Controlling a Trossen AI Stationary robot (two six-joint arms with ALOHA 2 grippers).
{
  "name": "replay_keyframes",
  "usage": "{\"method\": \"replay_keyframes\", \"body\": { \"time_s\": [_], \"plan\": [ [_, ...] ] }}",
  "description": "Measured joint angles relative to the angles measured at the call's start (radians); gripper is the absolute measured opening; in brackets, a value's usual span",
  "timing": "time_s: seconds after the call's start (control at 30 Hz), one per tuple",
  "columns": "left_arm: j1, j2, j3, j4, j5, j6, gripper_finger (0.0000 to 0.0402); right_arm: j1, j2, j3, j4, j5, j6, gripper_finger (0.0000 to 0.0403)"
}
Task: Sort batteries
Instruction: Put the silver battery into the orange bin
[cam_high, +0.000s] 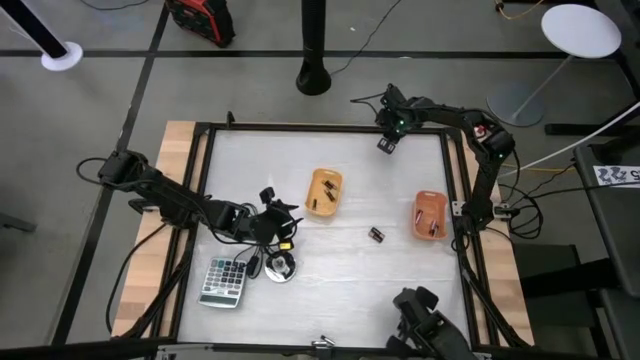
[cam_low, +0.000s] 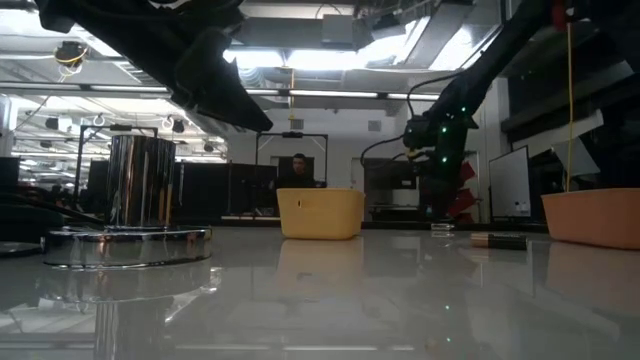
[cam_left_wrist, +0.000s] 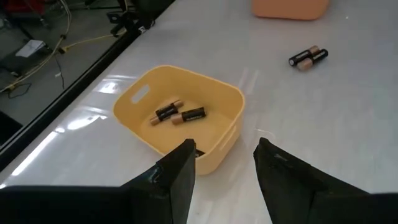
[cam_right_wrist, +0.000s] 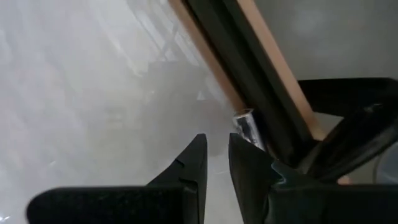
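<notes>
My left gripper (cam_left_wrist: 224, 163) is open and holds nothing. It hovers over the table (cam_high: 340, 290) just left of the yellow bin (cam_high: 323, 193), pointing at it. Three dark and copper batteries (cam_left_wrist: 179, 112) lie on the floor of the yellow bin (cam_left_wrist: 186, 109). A pair of loose batteries (cam_high: 377, 234) lies side by side on the table between the bins, also seen as batteries (cam_left_wrist: 308, 58). The orange bin (cam_high: 430, 215) near the right edge holds more batteries (cam_high: 432, 226). My right gripper (cam_high: 386, 143) waits at the far edge, its fingers (cam_right_wrist: 198, 163) slightly open and holding nothing.
A calculator (cam_high: 224, 282) and a round disc with a cable (cam_high: 280, 267) lie near the left arm toward the near edge. A black frame (cam_high: 455, 180) borders the table. There is bare table around the loose batteries. A person (cam_low: 297, 170) sits in the room behind.
</notes>
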Motion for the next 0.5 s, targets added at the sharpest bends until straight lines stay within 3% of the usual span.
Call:
{"method": "replay_keyframes", "body": {
  "time_s": [0.2,0.5],
  "plan": [
    [0.000,0.000,0.000,0.001,0.002,-0.002,0.0155,0.000,0.002,0.000,0.008,0.104,-0.004,0.0065],
    [0.000,0.000,0.000,0.000,0.002,0.000,0.0155,-0.027,0.003,0.000,0.011,0.117,-0.006,0.0065]
  ]
}}
